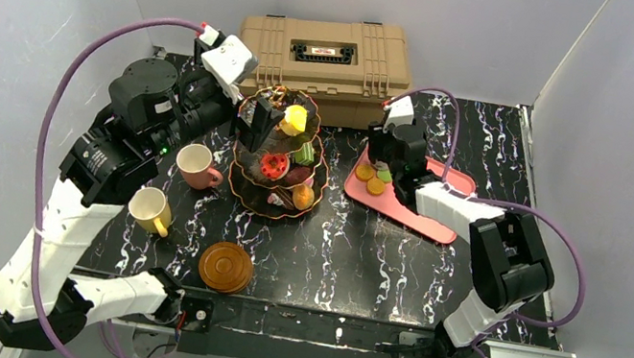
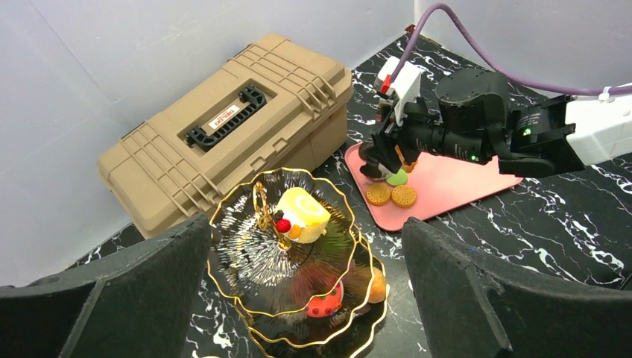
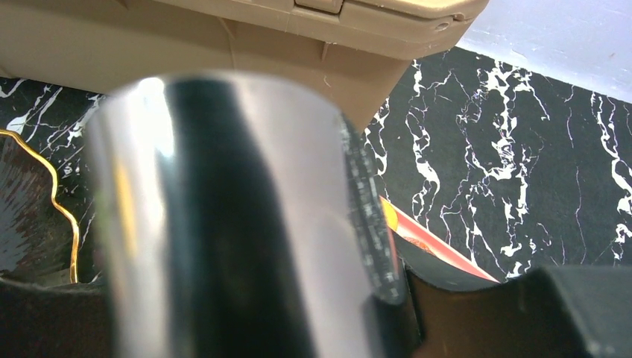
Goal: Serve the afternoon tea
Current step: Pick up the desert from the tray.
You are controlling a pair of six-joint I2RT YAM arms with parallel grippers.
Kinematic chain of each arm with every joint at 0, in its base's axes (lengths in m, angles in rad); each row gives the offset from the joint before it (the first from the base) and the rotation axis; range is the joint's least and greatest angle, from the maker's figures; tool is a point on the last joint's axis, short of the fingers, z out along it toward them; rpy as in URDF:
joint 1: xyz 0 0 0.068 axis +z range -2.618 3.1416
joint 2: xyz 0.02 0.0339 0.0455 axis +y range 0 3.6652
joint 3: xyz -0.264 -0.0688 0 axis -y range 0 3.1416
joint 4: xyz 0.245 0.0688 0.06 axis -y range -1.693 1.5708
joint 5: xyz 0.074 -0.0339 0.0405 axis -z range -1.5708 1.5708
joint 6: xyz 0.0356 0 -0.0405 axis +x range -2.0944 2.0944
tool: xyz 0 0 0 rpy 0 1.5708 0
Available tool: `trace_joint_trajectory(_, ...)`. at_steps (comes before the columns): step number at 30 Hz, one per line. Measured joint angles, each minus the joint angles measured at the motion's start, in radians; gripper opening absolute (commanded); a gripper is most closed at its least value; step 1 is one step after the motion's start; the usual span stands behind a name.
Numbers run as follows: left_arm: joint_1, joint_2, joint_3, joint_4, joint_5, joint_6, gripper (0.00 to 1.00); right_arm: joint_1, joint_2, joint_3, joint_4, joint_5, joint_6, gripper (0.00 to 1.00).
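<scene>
**Left arm poised over the stand, right arm down at the pink tray**

The left arm rises from its base at the near left, bends at the elbow and reaches far and right. The left gripper (image 2: pixel 305 224) hangs well above the top tier of the three-tier stand (image 1: pixel 261 211). Its jaws are spread wide and grip nothing, with the yellow roll cake (image 2: pixel 302 212) on that tier below them.

The stand sits mid-table, just near of the tan toolbox (image 1: pixel 329 55). The pink cup (image 1: pixel 194 164) is to its left. The yellow cup (image 1: pixel 150 208) and the brown saucer (image 1: pixel 226 266) are nearer the arms.

The right arm folds back from its base at the near right and stretches left. The right gripper (image 2: pixel 381 164) points nearly level over the left end of the pink tray (image 1: pixel 428 219), just beside two round biscuits (image 2: pixel 378 195). A shiny silver surface fills its wrist view, too close to identify. These jaws are partly open, but I cannot tell whether they hold anything.
</scene>
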Motion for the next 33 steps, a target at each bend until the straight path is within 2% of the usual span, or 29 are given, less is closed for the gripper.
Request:
trace_joint_trajectory(24,0.016,-0.002,-0.014,0.0,0.012,-0.008,0.98,-0.02,-0.045,-0.015,-0.037,-0.005,0.036,0.65)
trace_joint_trajectory(33,0.02,-0.007,-0.024,0.0,0.013,-0.007,0.98,-0.032,-0.026,-0.027,-0.031,-0.032,0.071,0.61)
